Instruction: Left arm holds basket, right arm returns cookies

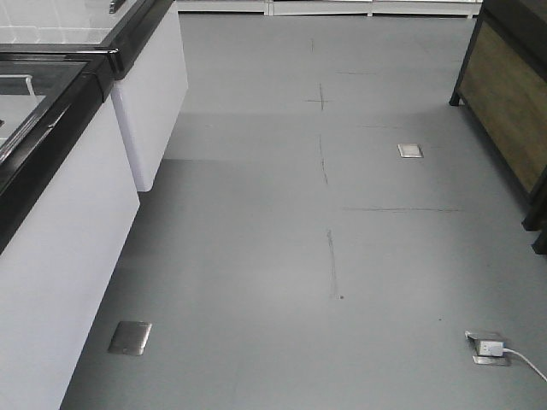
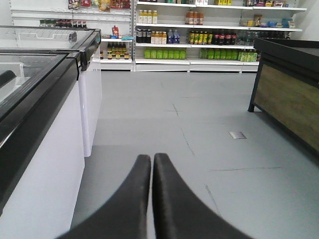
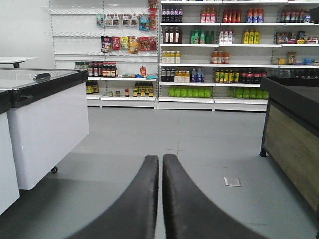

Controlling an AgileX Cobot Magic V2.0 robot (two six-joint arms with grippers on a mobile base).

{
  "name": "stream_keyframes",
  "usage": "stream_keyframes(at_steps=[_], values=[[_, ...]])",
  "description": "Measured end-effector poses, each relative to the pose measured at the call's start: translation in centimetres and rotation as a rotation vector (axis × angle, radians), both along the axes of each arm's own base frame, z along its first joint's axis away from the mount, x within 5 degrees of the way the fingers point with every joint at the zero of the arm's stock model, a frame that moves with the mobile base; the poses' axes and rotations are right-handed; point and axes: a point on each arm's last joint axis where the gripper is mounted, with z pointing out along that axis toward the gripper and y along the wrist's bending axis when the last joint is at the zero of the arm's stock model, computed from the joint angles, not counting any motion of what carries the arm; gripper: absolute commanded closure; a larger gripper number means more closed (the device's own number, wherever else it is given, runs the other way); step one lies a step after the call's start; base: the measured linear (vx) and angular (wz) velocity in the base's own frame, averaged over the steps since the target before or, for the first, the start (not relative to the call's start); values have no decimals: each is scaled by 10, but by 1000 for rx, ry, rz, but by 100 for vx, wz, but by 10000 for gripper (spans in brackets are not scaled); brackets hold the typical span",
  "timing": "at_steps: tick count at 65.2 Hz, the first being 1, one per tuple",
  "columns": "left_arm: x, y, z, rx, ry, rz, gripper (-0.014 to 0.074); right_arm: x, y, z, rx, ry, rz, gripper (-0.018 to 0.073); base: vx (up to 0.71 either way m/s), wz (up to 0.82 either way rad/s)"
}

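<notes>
Neither the basket nor the cookies show in any view. In the left wrist view my left gripper (image 2: 151, 157) is shut with nothing between its black fingers, pointing down a grey shop aisle. In the right wrist view my right gripper (image 3: 160, 158) is likewise shut and holds nothing, aimed at the far shelves. Neither gripper nor arm appears in the front view, which shows floor between freezers and a counter.
White chest freezers (image 1: 64, 213) with black rims line the left side. A dark wood-panelled counter (image 1: 513, 94) stands at right. Shelves of bottles (image 3: 224, 50) fill the far wall. Metal floor sockets (image 1: 130, 336) and a plugged white cable (image 1: 491, 348) lie on the grey floor.
</notes>
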Motion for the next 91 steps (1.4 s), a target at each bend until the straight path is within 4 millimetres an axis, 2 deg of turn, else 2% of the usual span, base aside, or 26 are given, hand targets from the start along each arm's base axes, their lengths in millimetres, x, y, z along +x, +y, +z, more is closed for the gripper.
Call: stream_keyframes(at_steps=[91], values=[[0,0,0,0,0,0,602,0,0,0,0,0,0,570,0,0]])
